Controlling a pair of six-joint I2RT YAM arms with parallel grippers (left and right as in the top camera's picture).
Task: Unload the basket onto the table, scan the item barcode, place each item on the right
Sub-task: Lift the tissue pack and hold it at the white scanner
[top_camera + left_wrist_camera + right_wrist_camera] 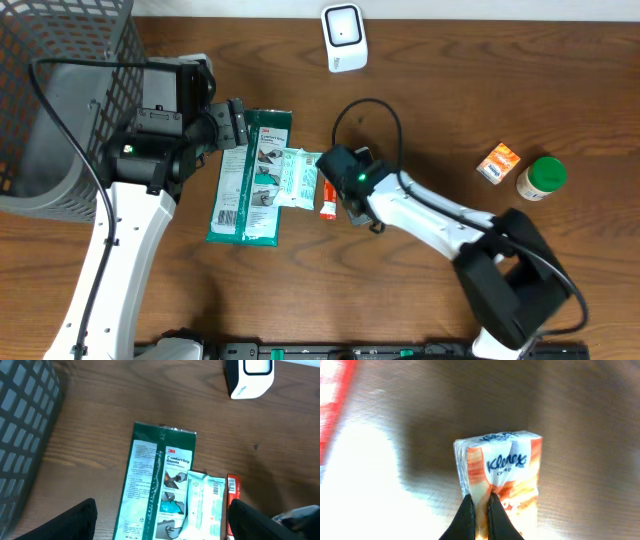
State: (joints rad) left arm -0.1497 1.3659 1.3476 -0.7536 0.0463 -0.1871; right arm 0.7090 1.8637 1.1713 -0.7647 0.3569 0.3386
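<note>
Green glove pack (247, 185) beside tissue pack (502, 472)

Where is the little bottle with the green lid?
In the overhead view, the green-lidded bottle stands far right, beside the orange box.

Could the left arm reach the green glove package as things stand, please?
Probably yes: the open left gripper sits beside the glove package, nothing between them; the white packet overlaps only one side.

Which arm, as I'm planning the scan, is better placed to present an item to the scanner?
Right: the right fingers are shut on the orange-and-white Kleenex tissue pack; the left fingers stand open, holding nothing.
</note>
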